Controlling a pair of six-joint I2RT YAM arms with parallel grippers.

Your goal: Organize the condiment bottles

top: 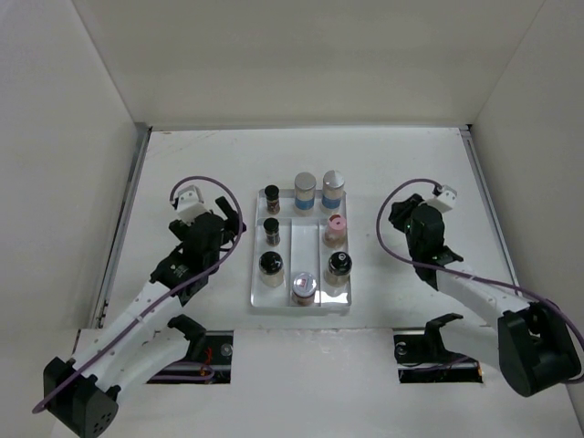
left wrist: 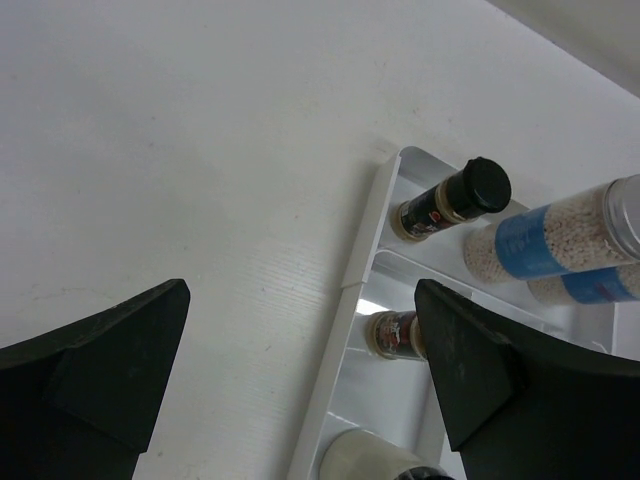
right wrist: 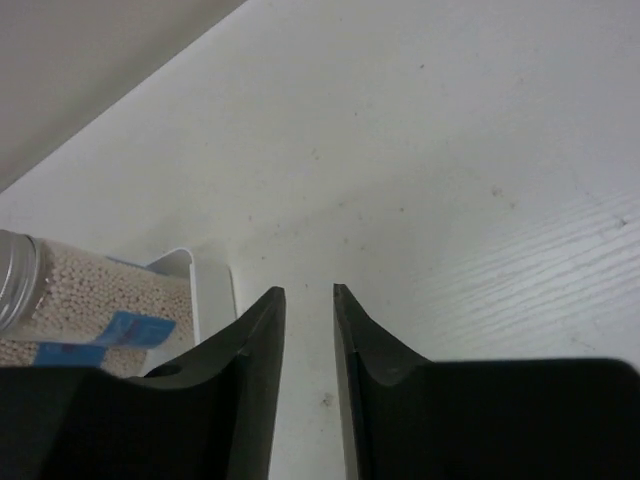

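Several condiment bottles stand in the white divided tray [top: 255, 297] at the table's middle: two tall silver-capped ones with blue labels [top: 304, 188] [top: 333, 186] at the back, a pink-capped one [top: 335, 226], and black-capped ones [top: 271, 228] [top: 338, 265]. My left gripper [top: 235, 215] hangs open just left of the tray, nothing between its fingers. In the left wrist view its jaws [left wrist: 300, 300] straddle the tray's left rim [left wrist: 350, 300], with a black-capped bottle [left wrist: 455, 198] beyond. My right gripper [top: 401, 215] [right wrist: 309, 292] is slightly open and empty, right of the tray, near a blue-labelled bottle [right wrist: 90, 300].
White walls enclose the table on the left, back and right. Bare white tabletop [top: 182, 164] lies on either side of the tray. Both arm bases sit at the near edge, with purple cables looping over the wrists.
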